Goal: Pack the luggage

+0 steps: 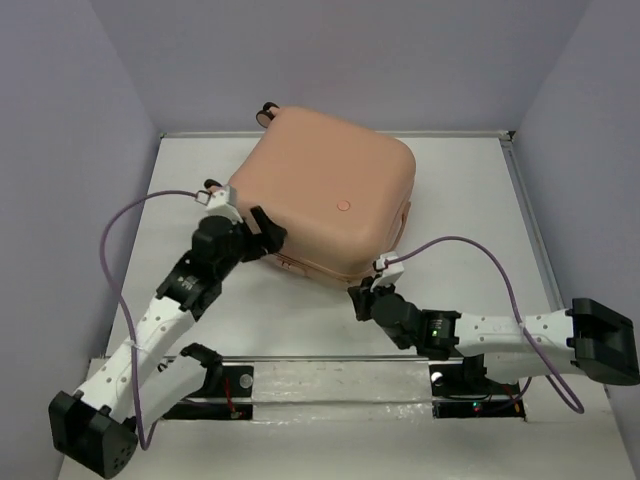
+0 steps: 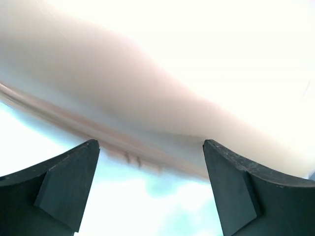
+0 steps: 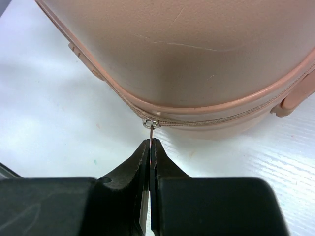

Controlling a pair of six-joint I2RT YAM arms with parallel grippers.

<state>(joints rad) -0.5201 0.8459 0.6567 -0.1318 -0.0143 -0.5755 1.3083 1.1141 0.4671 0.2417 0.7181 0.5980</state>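
Note:
The peach-pink luggage (image 1: 325,195) lies closed and flat on the white table, wheels (image 1: 268,112) at the left side. It fills the upper part of the left wrist view (image 2: 162,73) and of the right wrist view (image 3: 197,54). My left gripper (image 1: 262,232) is open, its fingers (image 2: 69,182) against the suitcase's near-left side. My right gripper (image 1: 360,297) is shut on the zipper pull (image 3: 151,129), which hangs from the zipper seam (image 3: 206,121) at the suitcase's near corner.
Grey walls enclose the table on three sides. A rail (image 1: 330,375) runs along the near edge between the arm bases. A purple cable (image 1: 470,250) loops over the right arm, another (image 1: 120,230) over the left.

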